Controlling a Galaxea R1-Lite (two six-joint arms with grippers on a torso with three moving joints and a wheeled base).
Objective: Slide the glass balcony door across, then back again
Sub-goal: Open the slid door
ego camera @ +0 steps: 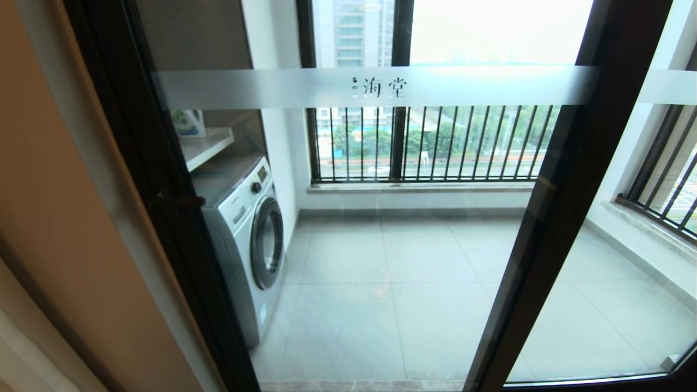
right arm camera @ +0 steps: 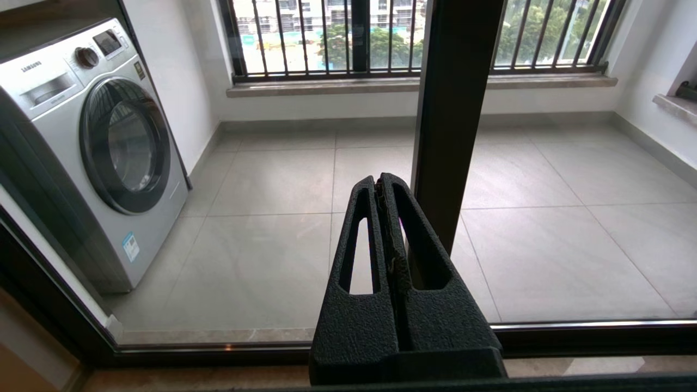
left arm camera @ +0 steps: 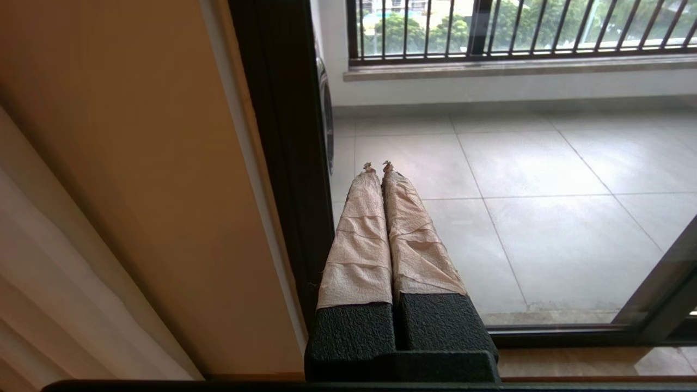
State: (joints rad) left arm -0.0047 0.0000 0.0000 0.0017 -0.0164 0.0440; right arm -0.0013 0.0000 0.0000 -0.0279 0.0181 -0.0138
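The glass balcony door (ego camera: 550,218) fills the head view: clear glass in a dark frame, with a frosted band carrying small Chinese characters (ego camera: 381,87). Its short dark bar handle (ego camera: 185,200) sits on the left frame post. Neither gripper shows in the head view. In the left wrist view my left gripper (left arm camera: 377,165), its fingers wrapped in beige tape, is shut and empty beside the door's left post (left arm camera: 283,136). My right gripper (right arm camera: 383,182) is shut and empty, low before the glass, just left of a dark vertical post (right arm camera: 452,109).
Behind the glass stand a washing machine (ego camera: 250,239), a shelf with a detergent bottle (ego camera: 190,124) and the black-railed outer window (ego camera: 430,141). A second panel with a plain frosted band (ego camera: 667,86) is at the right. A tan wall (ego camera: 49,218) and a curtain (left arm camera: 54,299) lie left.
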